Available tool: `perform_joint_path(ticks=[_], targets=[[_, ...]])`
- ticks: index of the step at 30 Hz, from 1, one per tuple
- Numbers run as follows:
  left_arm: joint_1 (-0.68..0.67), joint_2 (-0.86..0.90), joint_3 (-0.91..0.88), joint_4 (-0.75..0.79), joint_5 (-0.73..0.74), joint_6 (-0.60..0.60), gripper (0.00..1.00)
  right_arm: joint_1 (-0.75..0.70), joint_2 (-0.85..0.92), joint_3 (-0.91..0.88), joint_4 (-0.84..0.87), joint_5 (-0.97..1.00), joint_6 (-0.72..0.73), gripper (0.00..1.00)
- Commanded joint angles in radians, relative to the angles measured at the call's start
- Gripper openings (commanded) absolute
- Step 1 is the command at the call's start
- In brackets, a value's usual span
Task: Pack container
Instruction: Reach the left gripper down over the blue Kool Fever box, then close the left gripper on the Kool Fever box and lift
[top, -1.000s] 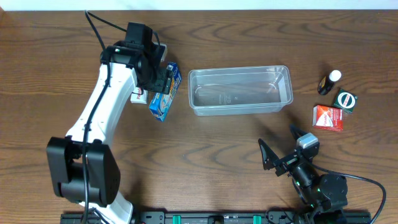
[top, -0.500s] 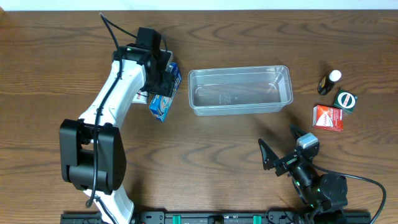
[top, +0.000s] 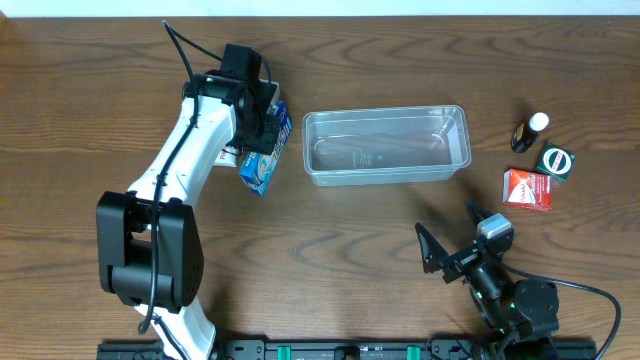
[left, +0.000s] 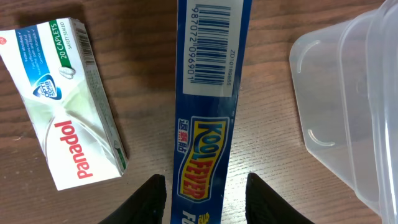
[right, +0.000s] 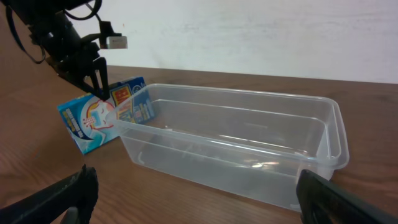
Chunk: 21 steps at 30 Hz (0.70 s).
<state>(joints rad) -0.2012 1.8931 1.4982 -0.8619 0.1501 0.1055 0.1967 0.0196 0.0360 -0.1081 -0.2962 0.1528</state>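
- Left gripper (left: 208, 190) straddles the blue box (left: 210, 124), jaws apart, nothing gripped yet.
- Panadol box (left: 68, 106) just left: a finger could knock it.
- Container (left: 329, 74) sits right, empty; an off-centre pinch may twist the box.

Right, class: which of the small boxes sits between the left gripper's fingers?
The blue Kool Fever box, on edge inside the left gripper; the white Panadol box lies outside.

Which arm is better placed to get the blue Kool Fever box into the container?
Left. The left pincer straddles the blue box, right beside the container; the right pincer hangs open, well away from that box.
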Motion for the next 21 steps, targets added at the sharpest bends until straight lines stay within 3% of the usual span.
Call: perform_joint_path(ticks=[1,10,13,21], targets=[[0.002,0.009,-0.009,0.002,-0.01,0.003,0.42,0.001,0.0,-0.005,0.0,0.001,0.011,0.99],[0.002,0.009,-0.009,0.022,-0.013,0.003,0.42,0.001,0.0,-0.005,0.0,0.001,0.011,0.99],[0.002,0.009,-0.009,0.026,-0.013,0.003,0.34,0.001,0.0,-0.005,0.0,0.001,0.011,0.99],[0.002,0.009,-0.009,0.016,-0.012,0.003,0.34,0.001,0.0,-0.005,0.0,0.001,0.011,0.99]])
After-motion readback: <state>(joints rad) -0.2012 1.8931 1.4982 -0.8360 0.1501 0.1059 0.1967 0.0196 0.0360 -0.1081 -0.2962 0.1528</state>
